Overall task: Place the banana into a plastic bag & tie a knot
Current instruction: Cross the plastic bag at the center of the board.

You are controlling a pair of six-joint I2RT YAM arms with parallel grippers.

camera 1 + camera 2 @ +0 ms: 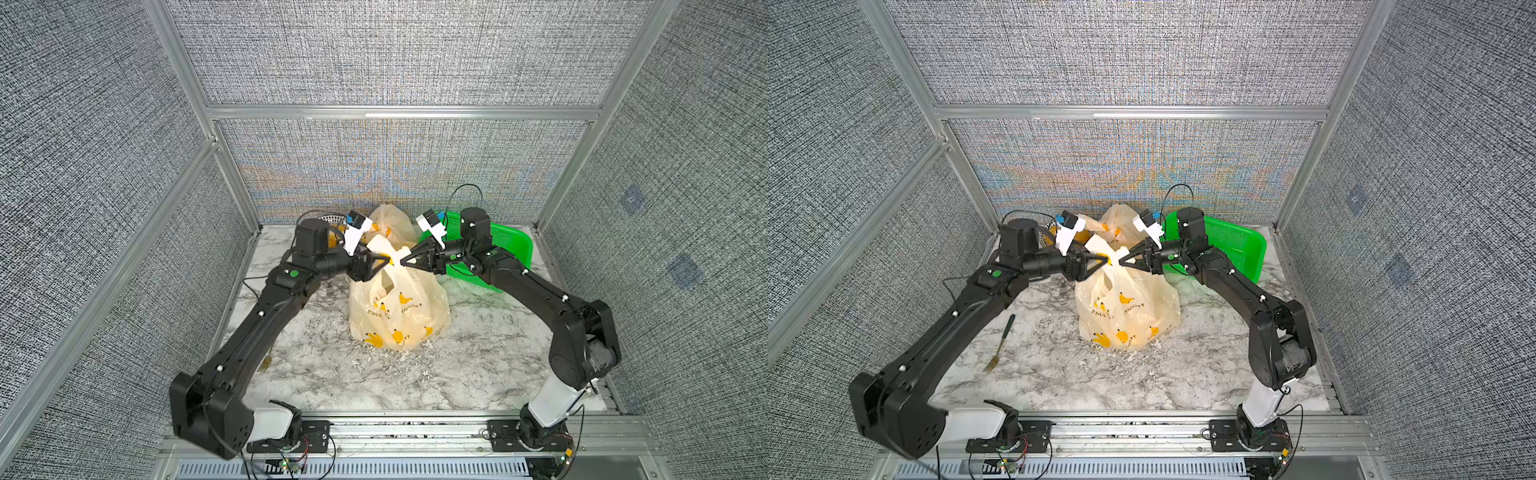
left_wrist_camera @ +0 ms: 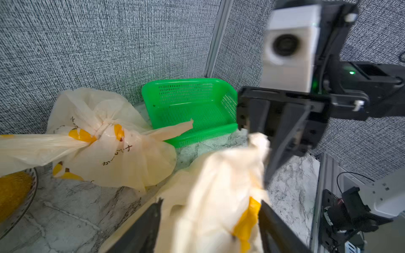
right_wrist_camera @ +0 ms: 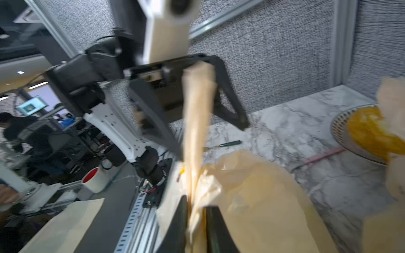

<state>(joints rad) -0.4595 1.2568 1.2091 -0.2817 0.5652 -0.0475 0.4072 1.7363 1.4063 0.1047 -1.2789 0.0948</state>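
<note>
Knot-tying stage. The plastic bag (image 1: 399,316) stands at the centre of the table (image 1: 478,374); I judge the banana is inside, though I cannot see it. At the bag's 12 o'clock, the right gripper (image 1: 402,261) pinches a handle (image 3: 198,122). The left gripper (image 1: 386,261) gapes wide around loose plastic, gripping nothing. Next, the left must take the other handle.

The left arm (image 1: 257,324) reaches forward and inward from its base at the near side, upper link low and long. The right arm (image 1: 536,286) mirrors it, with the elbow raised higher. Both wrists turn inward, so the tools lie roughly level and point at each other, tips just apart. The left tool (image 2: 210,201) has its jaws spread wide. The right tool (image 3: 195,203) has its jaws drawn nearly together, pinching a strip of bag (image 3: 197,131).
</note>
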